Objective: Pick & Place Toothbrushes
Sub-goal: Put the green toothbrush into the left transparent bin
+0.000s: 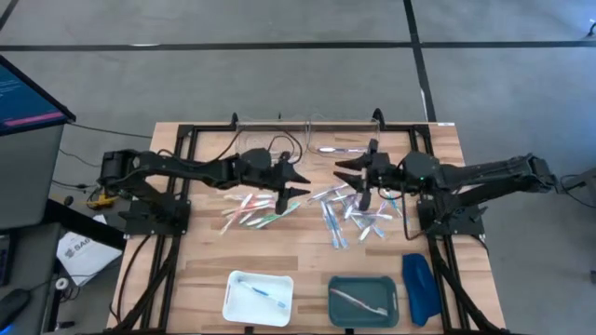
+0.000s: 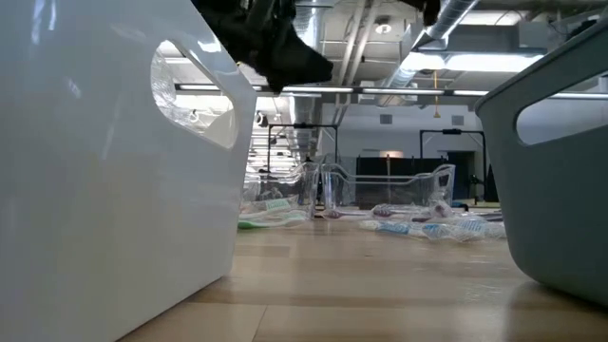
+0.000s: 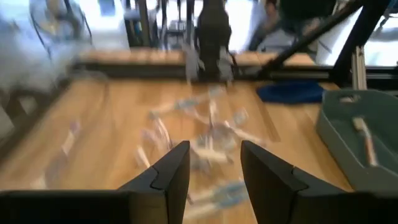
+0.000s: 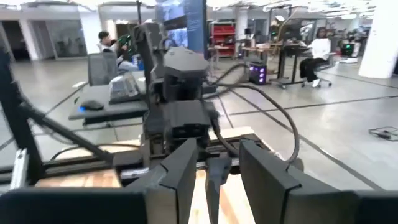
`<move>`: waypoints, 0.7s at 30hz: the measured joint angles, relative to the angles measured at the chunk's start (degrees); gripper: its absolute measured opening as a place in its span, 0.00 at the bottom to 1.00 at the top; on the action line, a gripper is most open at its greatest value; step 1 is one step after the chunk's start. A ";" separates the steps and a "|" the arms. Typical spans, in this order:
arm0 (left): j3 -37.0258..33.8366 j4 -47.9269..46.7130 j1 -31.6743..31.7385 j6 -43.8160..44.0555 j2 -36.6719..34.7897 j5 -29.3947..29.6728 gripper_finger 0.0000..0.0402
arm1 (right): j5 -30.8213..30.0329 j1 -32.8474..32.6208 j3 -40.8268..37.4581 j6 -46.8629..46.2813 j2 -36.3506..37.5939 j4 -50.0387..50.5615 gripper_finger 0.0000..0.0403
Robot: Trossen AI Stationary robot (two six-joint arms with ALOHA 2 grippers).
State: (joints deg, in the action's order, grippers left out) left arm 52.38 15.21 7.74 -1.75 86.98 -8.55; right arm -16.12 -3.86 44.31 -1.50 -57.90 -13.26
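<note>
Two heaps of toothbrushes are seen on the wooden counter (image 1: 186, 279) in the high view: a pink, green and white heap (image 1: 253, 209) toward the left arm and a blue, silvery heap (image 1: 354, 216) toward the right arm. One more toothbrush (image 1: 262, 294) is laid in a white tray (image 1: 237, 307) at the counter's near edge, and another (image 1: 358, 300) in a teal tray (image 1: 337, 316) just beside it. A dark-blue oblong object (image 1: 419, 288) is placed on the counter next to the teal tray.

The left gripper (image 1: 300, 183) is held above the counter, between the two heaps and just beside the pink one. Its fingers (image 3: 166, 174) are parted in the left wrist view, with nothing seen between them and the loose brushes lying beyond. The right gripper (image 1: 343, 172) is held facing it, near the blue heap. Its fingers (image 4: 177, 171) are also parted in the right wrist view; whether the dark shape showing in the gap is something held cannot be told, and the left arm is seen straight ahead.

In the low view, the white tray wall (image 2: 104, 171) and the teal tray wall (image 2: 560, 161) are set at either side, with the brushes scattered between them farther back.
</note>
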 joint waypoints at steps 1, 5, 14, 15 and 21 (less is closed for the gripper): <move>0.00 -0.86 -0.32 0.95 0.07 0.64 0.34 | 0.12 0.12 0.00 0.21 0.77 1.51 0.29; -0.07 -0.76 -2.03 4.02 2.46 5.95 0.34 | 0.04 1.32 0.00 1.80 3.34 4.34 0.29; -0.07 0.23 -5.49 12.74 12.61 10.85 0.34 | 0.03 4.82 0.09 4.05 4.17 3.12 0.29; -0.08 0.32 -5.65 12.75 13.48 12.27 0.34 | 0.03 5.29 0.09 4.05 3.90 2.93 0.29; -0.07 3.82 -5.29 12.77 15.39 17.24 0.34 | 0.03 6.65 0.13 4.05 2.33 3.05 0.29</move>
State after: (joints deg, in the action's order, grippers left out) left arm 52.31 19.03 2.45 11.02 102.37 8.69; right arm -16.10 2.79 44.44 2.55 -55.57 -10.21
